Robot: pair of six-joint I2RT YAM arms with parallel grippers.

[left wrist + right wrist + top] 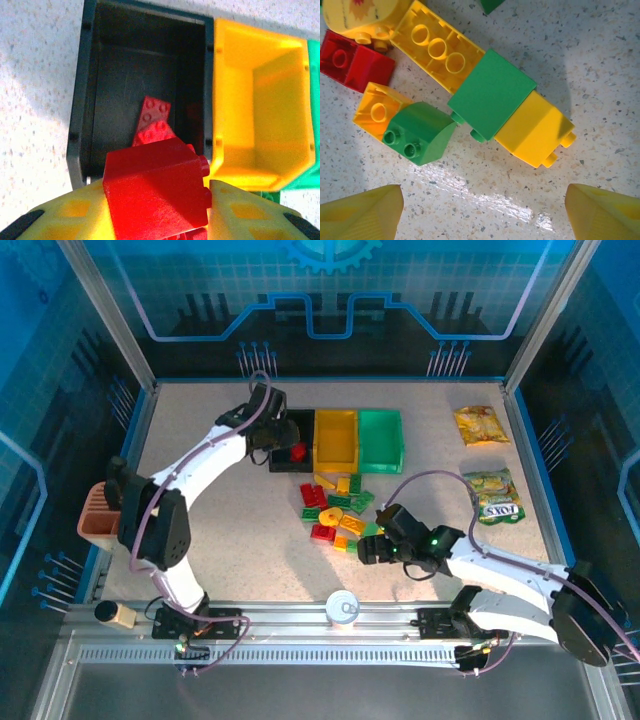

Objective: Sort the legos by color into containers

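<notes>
Red lego (155, 187) in left hand (161, 217) hides black bin's (76, 115) near wall.

Black bin (82, 100): seemingly two red plates (154, 122) inside; red brick (155, 190) above.

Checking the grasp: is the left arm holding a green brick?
No, the brick between the left jaws is red, at the black bin.

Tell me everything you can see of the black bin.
The black bin is an open rectangular box of dark plastic, upright on the table, its right wall against the yellow bin. Two red legos lie on its floor. The left gripper holds a red brick over its near edge.
</notes>
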